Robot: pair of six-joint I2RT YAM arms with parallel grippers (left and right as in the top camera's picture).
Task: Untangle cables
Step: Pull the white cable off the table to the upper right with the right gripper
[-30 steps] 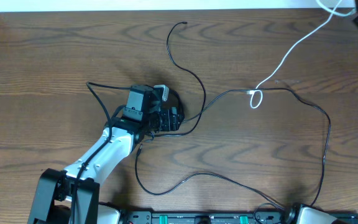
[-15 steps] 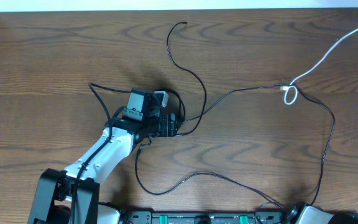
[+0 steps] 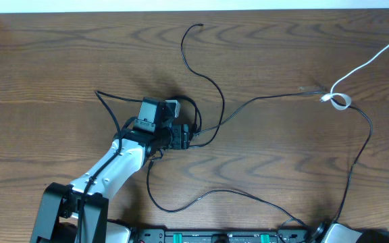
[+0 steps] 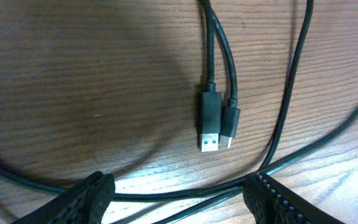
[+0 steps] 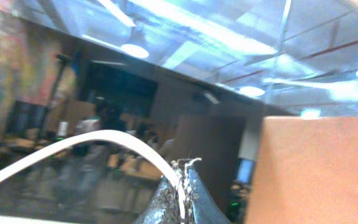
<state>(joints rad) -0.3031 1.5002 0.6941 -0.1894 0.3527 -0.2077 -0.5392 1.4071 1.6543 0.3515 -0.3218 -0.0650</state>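
Two plug ends (image 4: 211,121) of the black cables (image 3: 269,98) lie side by side on the table (image 4: 73,62), just ahead of the gap between the spread fingers of the left pincer (image 4: 178,186), which grips nothing. The white cable (image 3: 373,59) runs from the far right edge down to a small loop (image 3: 340,101) hooked around one black cable. The right pincer (image 5: 182,186) is out of the overhead view. In its own wrist view it points up at the ceiling and seems pressed together on the white cable's end, though the blur makes that hard to confirm. The main risk is at the loop. A further pull on the white cable could cinch it into a tighter knot or drag the black cable sideways, since nothing anchors the black one. The thin white cable could also slip out of so small a pinch.
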